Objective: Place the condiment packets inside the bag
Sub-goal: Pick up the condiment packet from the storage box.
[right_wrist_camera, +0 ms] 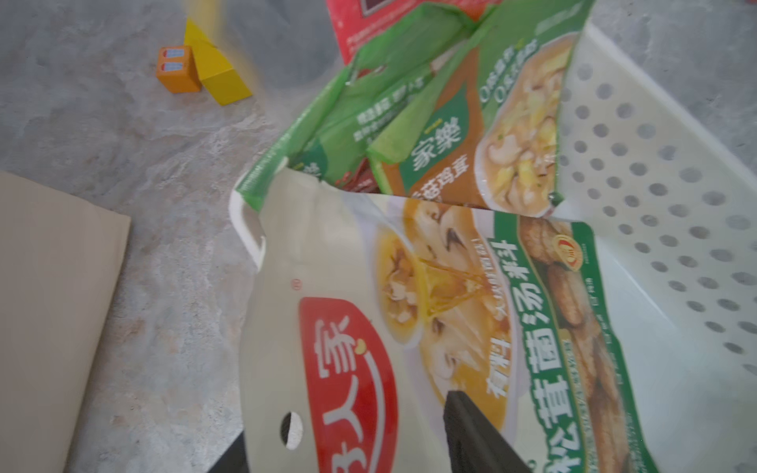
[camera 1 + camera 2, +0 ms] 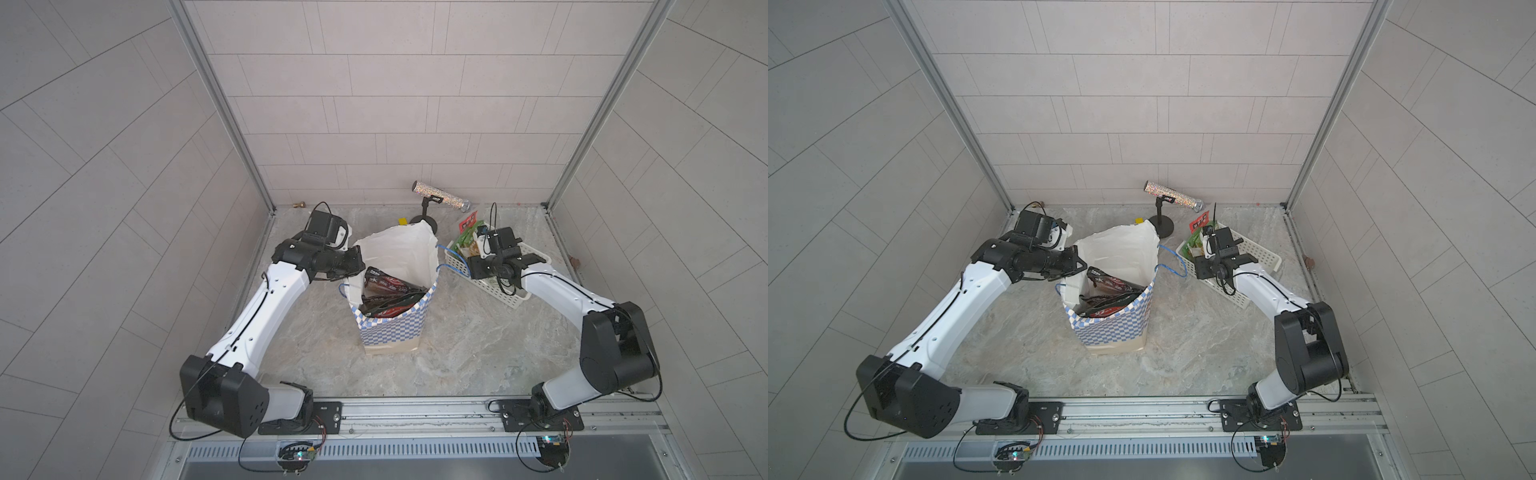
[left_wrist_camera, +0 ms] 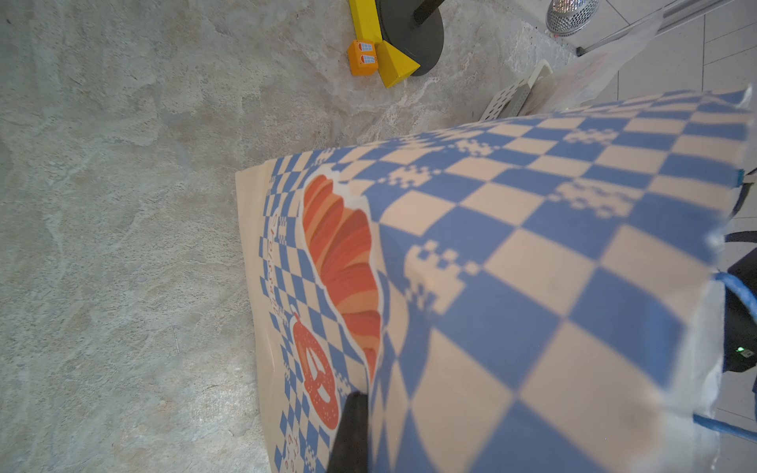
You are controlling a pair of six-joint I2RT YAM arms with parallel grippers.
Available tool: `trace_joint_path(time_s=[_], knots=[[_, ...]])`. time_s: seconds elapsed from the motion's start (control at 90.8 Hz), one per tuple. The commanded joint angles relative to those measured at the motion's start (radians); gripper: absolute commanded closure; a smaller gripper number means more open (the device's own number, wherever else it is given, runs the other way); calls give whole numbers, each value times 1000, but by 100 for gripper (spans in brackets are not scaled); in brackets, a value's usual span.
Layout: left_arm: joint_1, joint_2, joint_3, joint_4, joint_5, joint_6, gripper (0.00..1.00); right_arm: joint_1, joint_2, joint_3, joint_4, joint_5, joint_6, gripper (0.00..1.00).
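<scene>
Condiment packets (image 1: 450, 286) lay just beside the bag (image 2: 395, 332), nearest my right gripper (image 1: 344, 422), jaws half-wide astride one, grip unconfirmed; my left gripper (image 2: 357, 266) pinched the bag.

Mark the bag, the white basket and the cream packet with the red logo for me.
bag (image 2: 395, 328), in a top view, checkered front wall.
white basket (image 1: 655, 164), right wrist view, perforated side wall.
cream packet (image 1: 422, 295), right wrist view, soup picture near its middle.

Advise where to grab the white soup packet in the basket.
Best pinch the white soup packet by its flat edge at the hang hole, from above: that end sticks up clear of the basket; the other end rests down inside the basket.
</scene>
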Motion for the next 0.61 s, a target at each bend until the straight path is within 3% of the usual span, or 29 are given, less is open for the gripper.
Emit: trace_joint_path(time_s=[0.0, 0.11, 0.176, 0.418, 0.594], knots=[[-7, -2, 6, 5, 9, 17, 100, -2, 25, 17, 1, 20, -8, 49], [-6, -4, 6, 3, 4, 19, 100, -2, 22, 37, -28, 98, -1, 85], [-6, -2, 5, 3, 5, 20, 100, -1, -16, 44, -37, 139, -1, 100], [-7, -2, 6, 3, 11, 18, 100, -1, -210, 90, -109, 314, -80, 100], [-7, 2, 9, 3, 17, 15, 100, 24, -348, 146, -88, 350, -227, 100]])
